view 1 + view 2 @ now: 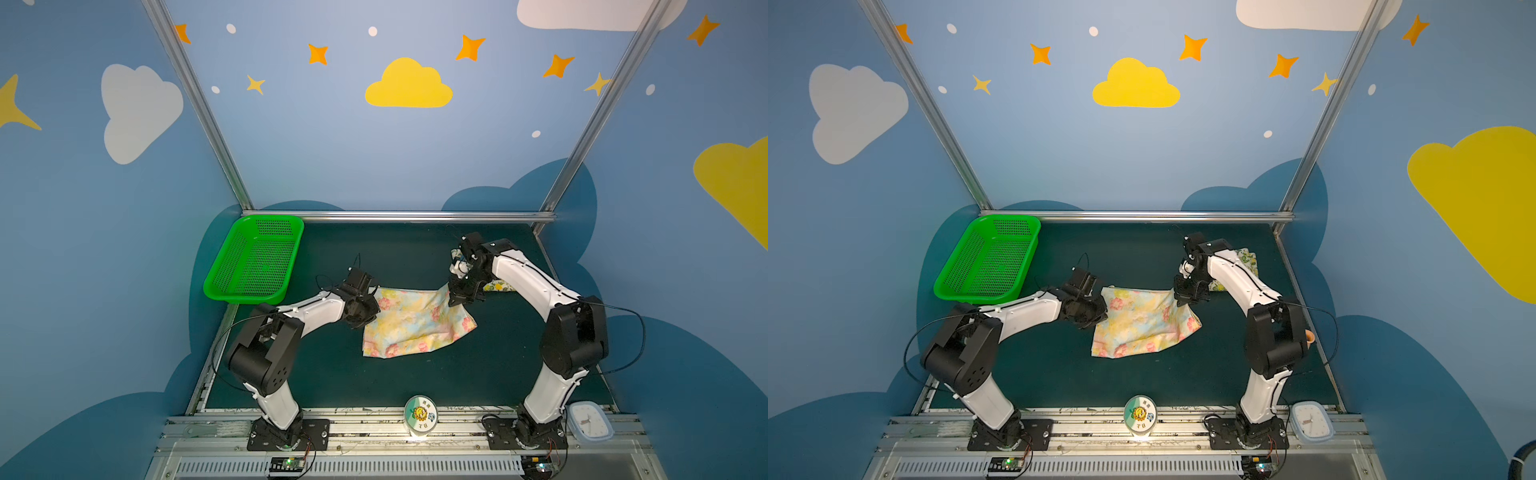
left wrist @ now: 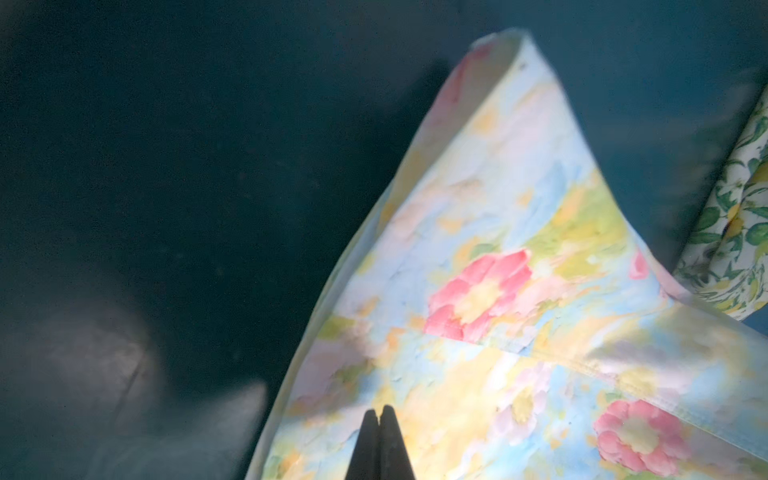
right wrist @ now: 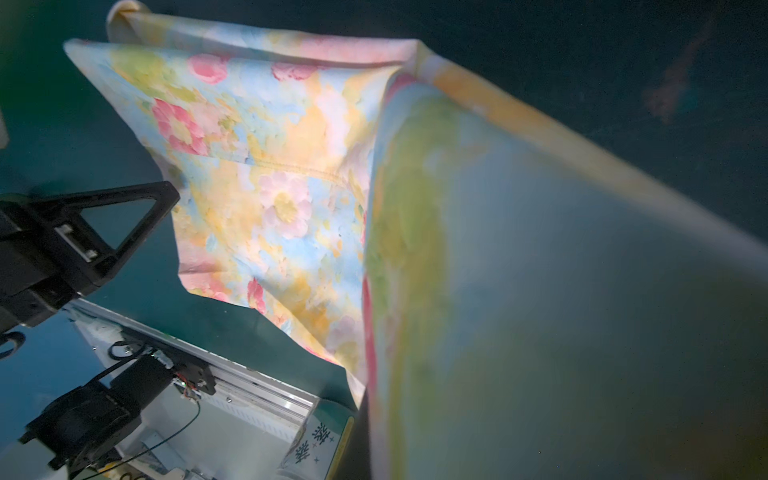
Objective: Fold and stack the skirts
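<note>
Pinching the flowered skirt's [image 1: 409,328] far right corner, the right gripper was clenched on cloth while the left gripper [image 1: 372,302] was shut low at the skirt's left edge, apparently to fold it. It hung right of the green mesh basket [image 1: 232,257]. The lemon skirt [image 1: 496,286] lay farther from the basket.

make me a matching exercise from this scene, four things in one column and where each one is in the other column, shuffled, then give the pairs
1 flower skirt
2 lemon skirt
3 green basket
4 white clock

a at the far left corner of the mat
b on the front rail by the base of the right arm
c partly hidden behind the right arm
d raised at one corner over the middle of the mat

Pairs: 1-d, 2-c, 3-a, 4-b
</note>
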Controlling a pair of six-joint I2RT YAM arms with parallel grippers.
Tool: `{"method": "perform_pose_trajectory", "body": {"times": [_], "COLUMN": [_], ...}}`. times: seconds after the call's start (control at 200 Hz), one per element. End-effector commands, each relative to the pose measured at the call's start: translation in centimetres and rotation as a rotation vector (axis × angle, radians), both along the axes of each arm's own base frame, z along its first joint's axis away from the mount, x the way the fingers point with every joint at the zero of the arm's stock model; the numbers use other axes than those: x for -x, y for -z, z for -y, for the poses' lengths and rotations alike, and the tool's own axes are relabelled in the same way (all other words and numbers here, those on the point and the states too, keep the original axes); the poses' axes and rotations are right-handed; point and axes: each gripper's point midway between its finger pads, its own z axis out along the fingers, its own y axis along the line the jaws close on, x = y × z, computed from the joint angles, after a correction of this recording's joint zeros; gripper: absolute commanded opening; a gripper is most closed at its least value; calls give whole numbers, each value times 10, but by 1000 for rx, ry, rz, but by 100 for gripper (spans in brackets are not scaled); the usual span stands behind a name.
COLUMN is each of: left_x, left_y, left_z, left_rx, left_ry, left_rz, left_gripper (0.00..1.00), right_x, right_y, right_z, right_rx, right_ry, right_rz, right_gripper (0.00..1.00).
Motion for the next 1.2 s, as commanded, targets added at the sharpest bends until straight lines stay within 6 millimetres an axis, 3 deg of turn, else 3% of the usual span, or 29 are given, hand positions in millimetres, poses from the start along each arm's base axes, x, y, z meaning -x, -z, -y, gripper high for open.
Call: {"method": "perform_pose_trajectory", "body": {"times": [0.0, 0.26, 0.546, 0.651, 0.801, 1.011, 1.196], "left_x": [4, 20, 34, 37, 39, 37, 42], "left_y": [14, 36, 55, 60, 63, 64, 66], "left_z": [2, 17, 21, 25, 31, 28, 25], "left_rx": [2, 13, 22, 27, 37, 43, 67], "left_ry": [-31, -36, -65, -71, -85, -145, -212], "left_rz": [-25, -63, -91, -102, -110, -112, -130], "left_gripper": [4, 4, 4, 4, 4, 4, 4], "right_x": [10, 16, 32, 32, 20, -12, -37], "right_y": [4, 4, 8, 8, 0, -9, -10], "right_z": [8, -18, -55, -55, -48, -40, -44], "right_rx": [122, 219, 160, 155, 172, 225, 254], "right_ry": [-38, -89, -55, -49, -76, -151, -236], "right_rz": [-33, -22, -28, -12, 25, 77, 111], "right_gripper": [0, 0, 0, 0, 0, 0, 0]}}
